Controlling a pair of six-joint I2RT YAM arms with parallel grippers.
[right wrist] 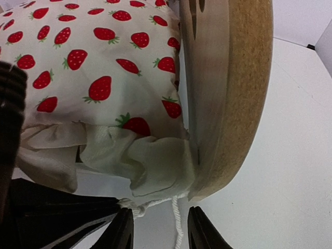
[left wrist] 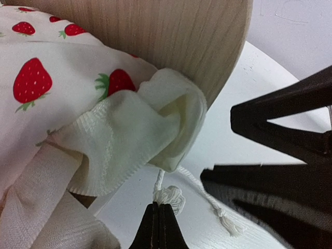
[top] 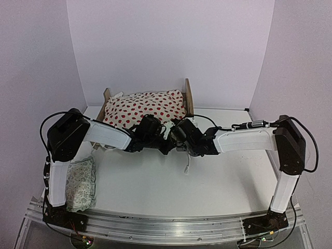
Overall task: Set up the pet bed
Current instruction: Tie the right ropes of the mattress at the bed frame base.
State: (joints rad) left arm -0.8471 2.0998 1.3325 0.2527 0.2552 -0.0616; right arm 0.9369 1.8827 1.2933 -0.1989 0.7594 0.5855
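Observation:
The pet bed (top: pixel 188 96) stands at the back middle, a light wood frame. A cream blanket (top: pixel 145 106) with red strawberries covers it, and the mattress is hidden. In the right wrist view the headboard (right wrist: pixel 228 93) is right of the blanket (right wrist: pixel 93 67). A white cord (right wrist: pixel 176 228) hangs from the blanket's ruffled corner (right wrist: pixel 155 166). My left gripper (left wrist: pixel 158 207) is shut on the cord's knot (left wrist: pixel 171 196) just below the corner (left wrist: pixel 155 129). My right gripper (right wrist: pixel 161 210) is open, its jaws on either side of the hanging cord. In the top view both grippers meet at the bed's front edge, left (top: pixel 165 146) and right (top: pixel 179 148).
A small pale green-patterned pillow (top: pixel 81 182) lies at the near left beside the left arm's base. The white table (top: pixel 223 181) extends in front of and right of the bed. White walls enclose the back and sides.

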